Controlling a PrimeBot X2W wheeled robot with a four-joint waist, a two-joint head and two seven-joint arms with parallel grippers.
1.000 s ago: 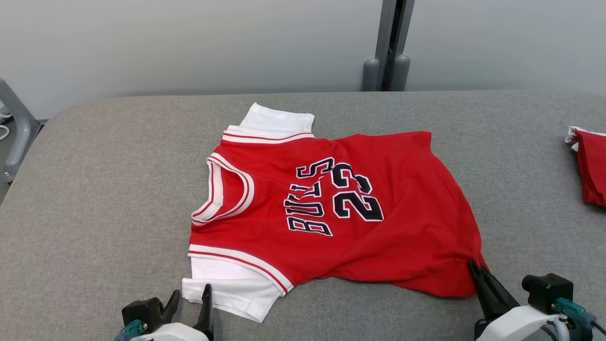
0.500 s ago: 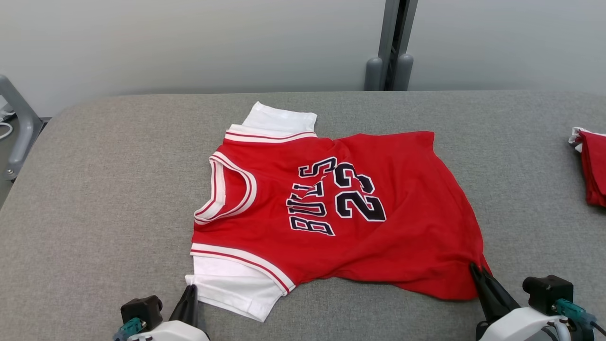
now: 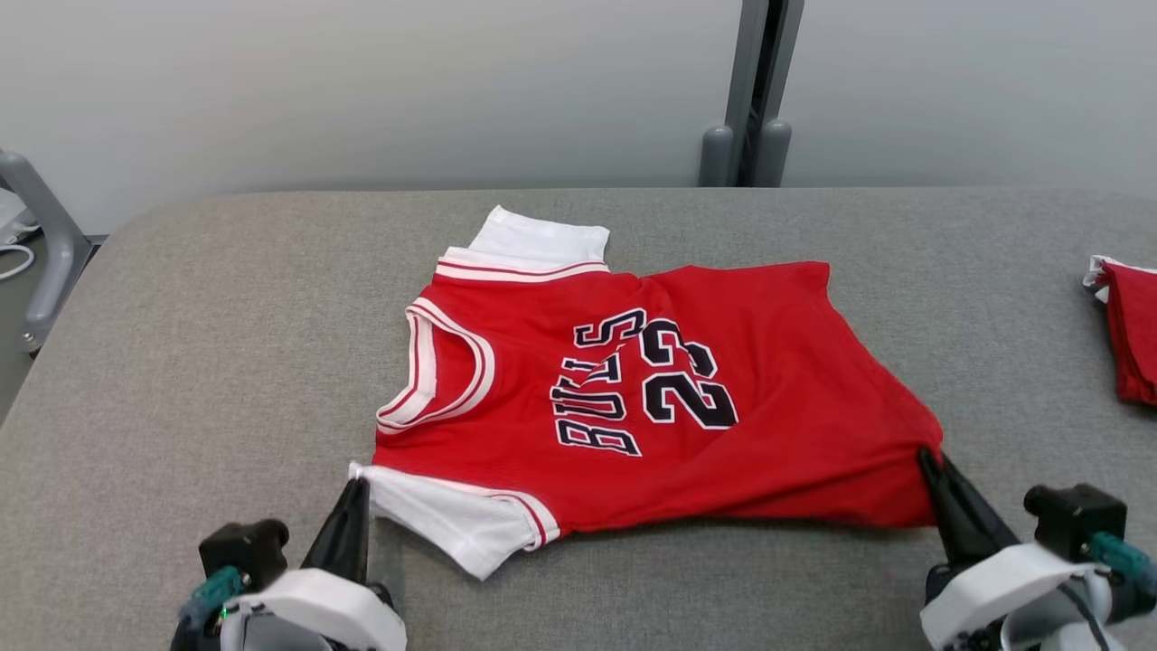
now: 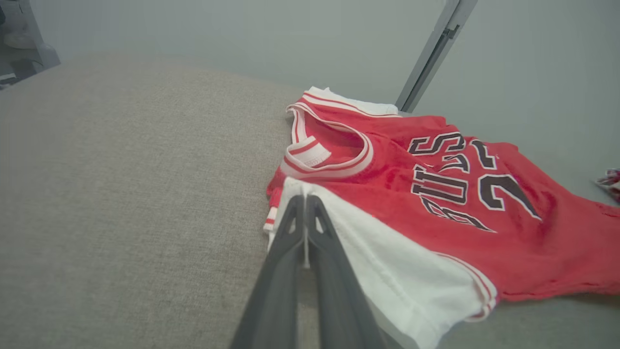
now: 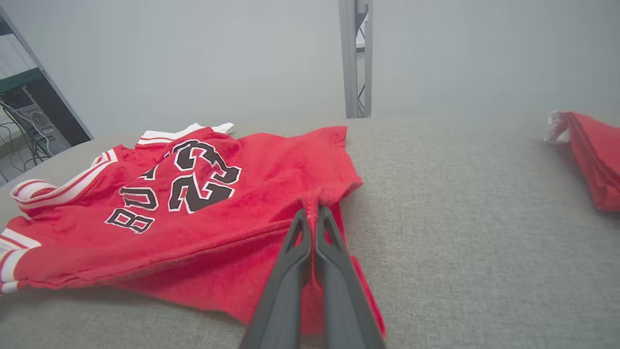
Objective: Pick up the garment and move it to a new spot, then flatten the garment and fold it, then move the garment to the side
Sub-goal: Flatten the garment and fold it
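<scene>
Garment [image 3: 687, 452], a red jersey, lies mid-surface [image 3: 181, 344], towards the front edge. Another red cloth [image 3: 1130, 334] sits at the right edge. Left gripper [image 3: 354, 493] pinches the white sleeve and right gripper [image 3: 931, 466] the hem corner. Such thin bites may slip, and uneven pulling would bunch the fabric.

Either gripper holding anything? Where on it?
Both hold the red basketball jersey with white sleeves: left gripper shut on the near white sleeve at its edge, right gripper shut on the red hem corner.
</scene>
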